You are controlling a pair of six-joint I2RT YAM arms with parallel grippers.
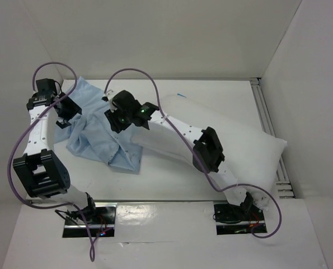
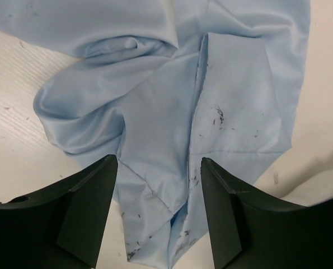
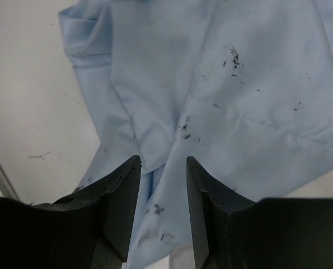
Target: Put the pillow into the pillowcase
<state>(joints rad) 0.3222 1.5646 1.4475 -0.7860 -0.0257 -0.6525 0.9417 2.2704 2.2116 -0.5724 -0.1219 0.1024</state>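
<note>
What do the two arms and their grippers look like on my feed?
The left arm and right arm have white links with black joints and trailing purple cables. The right wrist shows green lights. The left gripper and right gripper have dark, wedge-shaped fingers.

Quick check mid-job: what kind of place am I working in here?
Probably a lab test cell, not a bedroom: bare white walls box in a white table with an aluminium rail, where pillow and pillowcase lie.
</note>
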